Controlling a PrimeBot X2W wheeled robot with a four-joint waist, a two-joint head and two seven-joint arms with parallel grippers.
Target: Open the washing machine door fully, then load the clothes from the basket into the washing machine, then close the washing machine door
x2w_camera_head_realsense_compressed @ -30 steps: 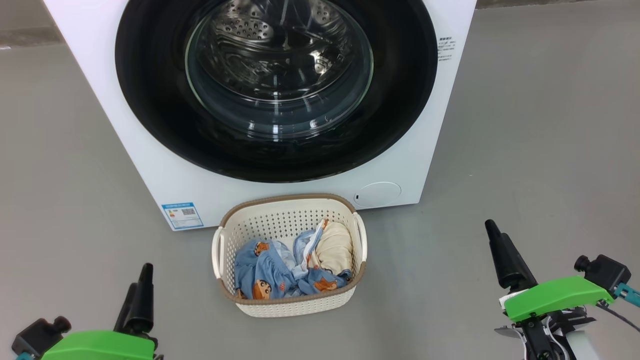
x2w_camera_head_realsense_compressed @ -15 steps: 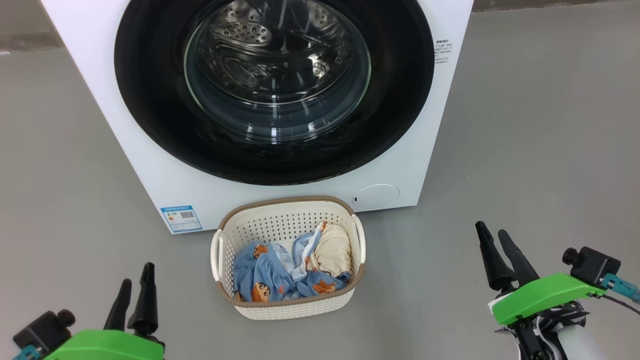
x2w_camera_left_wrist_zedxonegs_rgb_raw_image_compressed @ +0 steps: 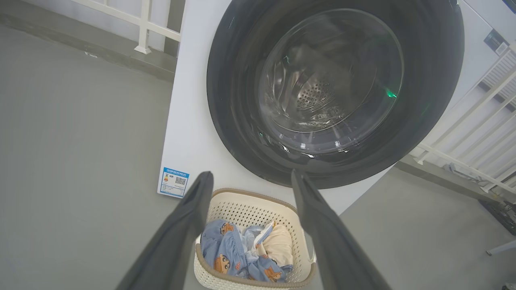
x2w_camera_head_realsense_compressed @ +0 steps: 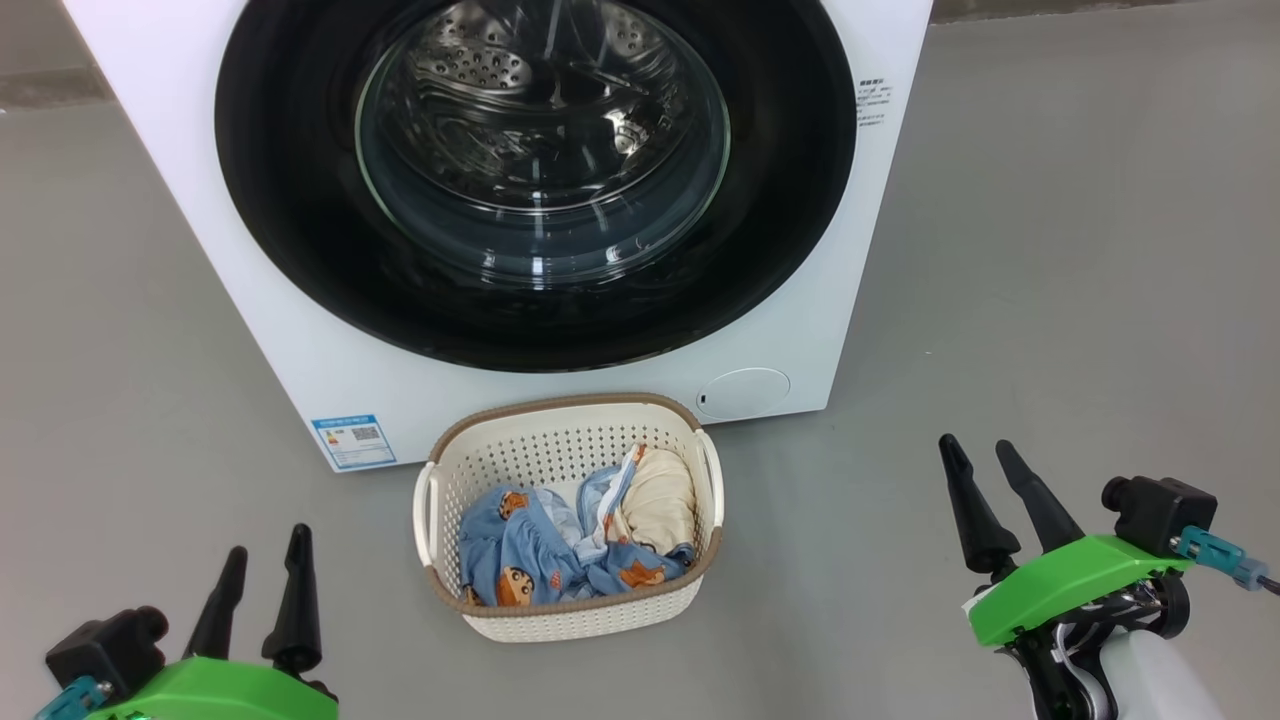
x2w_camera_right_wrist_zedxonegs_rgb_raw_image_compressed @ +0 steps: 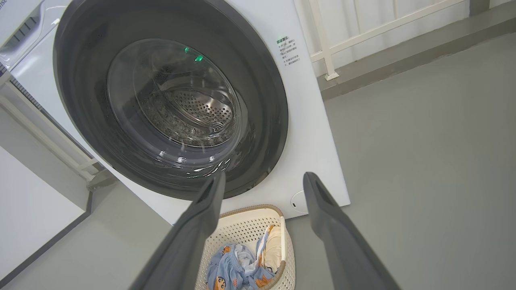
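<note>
Head view, left to right: left gripper (x2w_camera_head_realsense_compressed: 268,541) spread, empty; round glossy black washing machine door (x2w_camera_head_realsense_compressed: 290,200) was shut on big white washing machine (x2w_camera_head_realsense_compressed: 300,370); small cream perforated plastic basket (x2w_camera_head_realsense_compressed: 560,402) before it held blue printed and beige clothes (x2w_camera_head_realsense_compressed: 520,550); right gripper (x2w_camera_head_realsense_compressed: 973,444) spread, empty. All steps judged outstanding.

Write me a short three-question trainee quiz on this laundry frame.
1. True or false: the washing machine door is shut.
2. Where does the basket holding the clothes stand relative to the washing machine? A. on top of it; B. directly in front of it; C. behind it.
3. Fill in: the left gripper and the right gripper are both ____ and hold nothing.
Key: 1 true; 2 B; 3 open.
</note>
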